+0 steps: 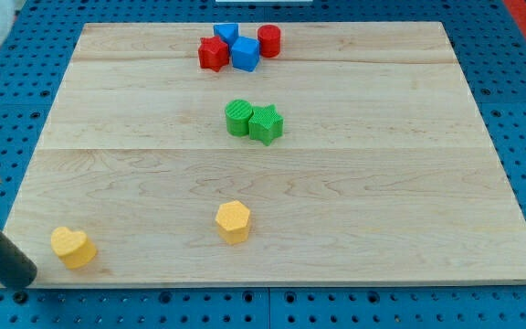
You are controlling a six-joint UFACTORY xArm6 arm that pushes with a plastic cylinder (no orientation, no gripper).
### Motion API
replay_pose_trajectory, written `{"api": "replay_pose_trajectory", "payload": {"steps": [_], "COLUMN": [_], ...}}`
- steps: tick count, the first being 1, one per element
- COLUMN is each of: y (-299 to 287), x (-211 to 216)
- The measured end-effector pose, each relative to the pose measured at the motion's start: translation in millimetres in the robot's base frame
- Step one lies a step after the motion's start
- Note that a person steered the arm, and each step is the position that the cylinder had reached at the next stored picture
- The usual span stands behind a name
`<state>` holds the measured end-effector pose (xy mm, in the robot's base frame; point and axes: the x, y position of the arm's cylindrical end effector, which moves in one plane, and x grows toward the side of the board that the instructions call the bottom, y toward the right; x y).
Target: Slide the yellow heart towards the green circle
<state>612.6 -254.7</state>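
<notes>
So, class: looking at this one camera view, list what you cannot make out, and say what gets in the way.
1. My tip: it ends at the board's bottom-left corner, left of the yellow heart; contact with the heart cannot be judged.
2. The rod's upper part: cut off by the view's left edge.
3. The blue blocks: packed between red ones, their shapes are unclear.
4. Green circle and green star: any gap is unreadable.

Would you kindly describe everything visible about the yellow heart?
The yellow heart is a small, matte, plastic-looking block, lying flat near the wooden board's bottom-left corner in the view. Its notch shows on top. No block touches it; the yellow hexagon sits apart to its right. My tip is just left of it, seemingly not touching.
</notes>
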Motion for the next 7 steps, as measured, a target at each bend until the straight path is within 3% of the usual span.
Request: {"api": "replay_pose_trajectory", "payload": {"steps": [2, 7], "y": [70.5, 134.3], "x": [-28.7, -129.3]}}
